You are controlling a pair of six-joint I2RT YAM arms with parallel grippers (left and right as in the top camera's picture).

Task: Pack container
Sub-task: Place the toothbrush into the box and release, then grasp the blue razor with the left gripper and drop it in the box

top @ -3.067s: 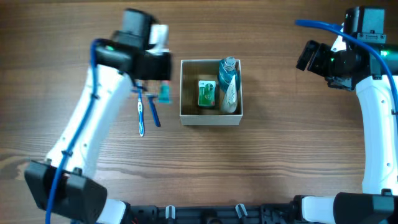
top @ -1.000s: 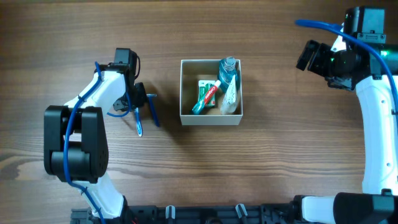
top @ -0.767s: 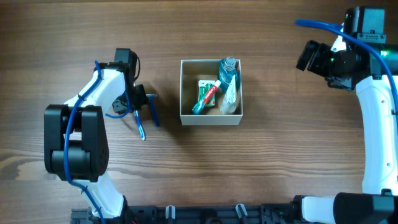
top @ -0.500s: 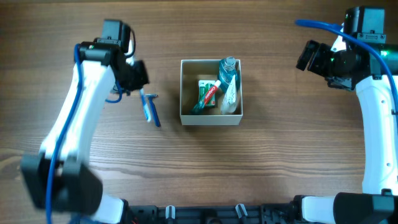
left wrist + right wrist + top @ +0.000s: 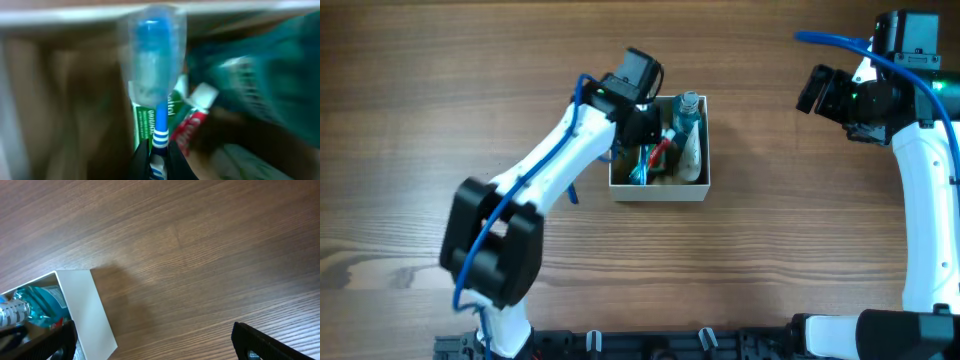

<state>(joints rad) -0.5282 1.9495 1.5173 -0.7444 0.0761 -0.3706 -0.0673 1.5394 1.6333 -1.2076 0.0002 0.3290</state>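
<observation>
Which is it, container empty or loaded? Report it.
Partly loaded: the container holds a bottle and a toothpaste tube; bare brown inside shows too.

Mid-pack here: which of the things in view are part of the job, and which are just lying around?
Job: container; toothbrush, held in left gripper over it; toothpaste and bottle inside; dark blue item beside the container, probably still to pack.
Lying about: no stray objects visible; right gripper, open, off to the side.
</observation>
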